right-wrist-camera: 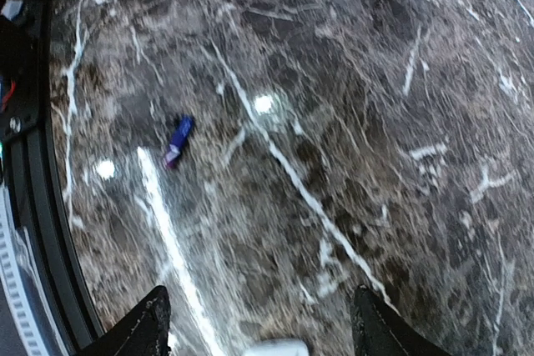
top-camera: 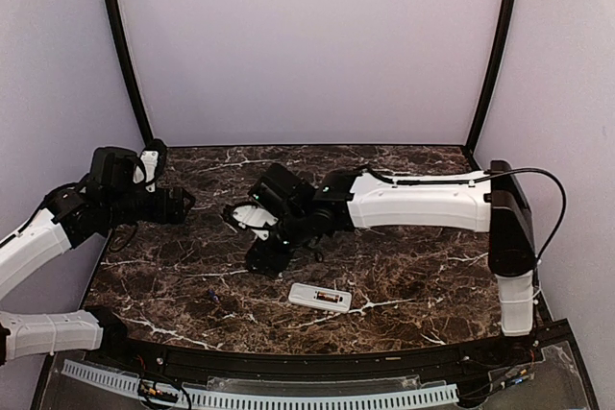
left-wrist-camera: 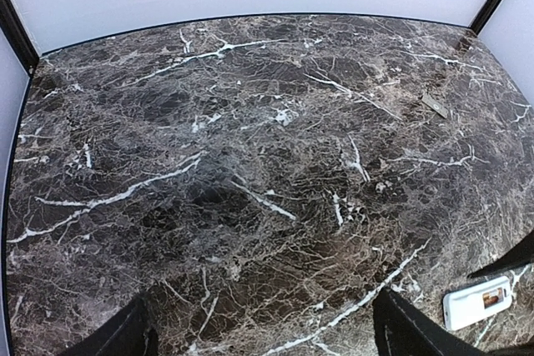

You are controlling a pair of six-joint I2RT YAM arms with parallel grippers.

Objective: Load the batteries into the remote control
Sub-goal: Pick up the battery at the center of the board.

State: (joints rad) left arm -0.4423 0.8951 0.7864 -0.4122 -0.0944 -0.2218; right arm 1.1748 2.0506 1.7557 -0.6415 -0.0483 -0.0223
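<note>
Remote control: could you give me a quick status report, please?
Left gripper open, empty. Right gripper open, empty. Remote control lying free, one battery loose nearby. Nothing blocking either.

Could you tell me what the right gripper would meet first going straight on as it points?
The right gripper would probably meet bare table; the battery lies off that line.
</note>
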